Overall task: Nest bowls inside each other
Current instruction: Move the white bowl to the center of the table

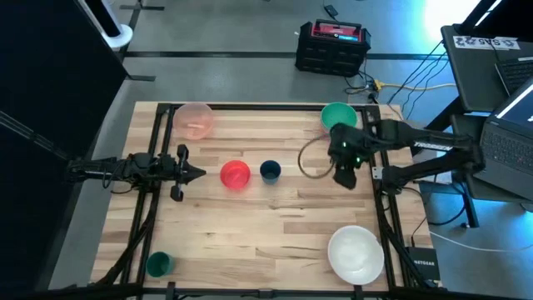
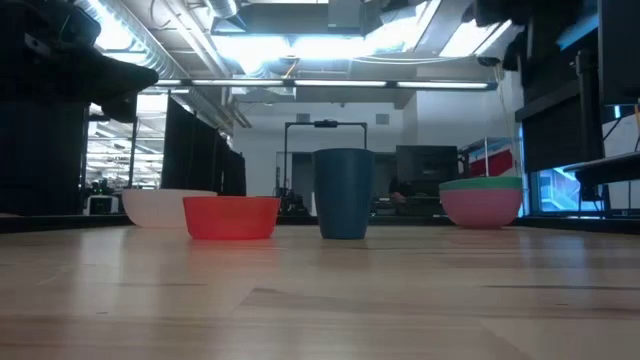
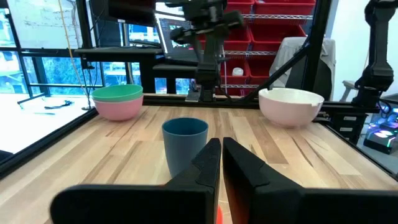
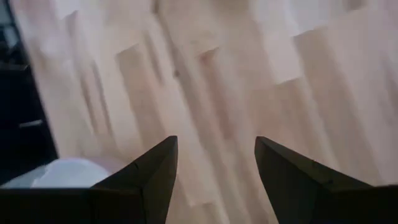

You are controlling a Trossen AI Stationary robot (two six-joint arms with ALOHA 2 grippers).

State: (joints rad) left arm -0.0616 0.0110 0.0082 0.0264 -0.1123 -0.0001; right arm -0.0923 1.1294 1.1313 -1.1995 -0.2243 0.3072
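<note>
- My right gripper (image 1: 344, 177) hangs over bare wood on the right side of the table (image 1: 275, 229), its fingers (image 4: 146, 171) half open with nothing between them.
- The green bowl (image 1: 337, 115) sits nested in a pink bowl (image 2: 481, 207) at the far right corner, close to the table's far edge and just beyond my right arm.
- The white bowl (image 1: 356, 253) sits near the near right edge, well apart from my right gripper, with bare boards between.
- The dark blue cup (image 1: 270, 171) and the red bowl (image 1: 236, 175) stand side by side at mid-table, a small gap between them.
- My left gripper (image 1: 196, 174) points at the red bowl from the left, fingers pressed together and empty.
- The peach bowl (image 1: 194, 120) lies near the far left edge.
- The small green cup (image 1: 158, 264) sits at the near left corner, close to the rim.
</note>
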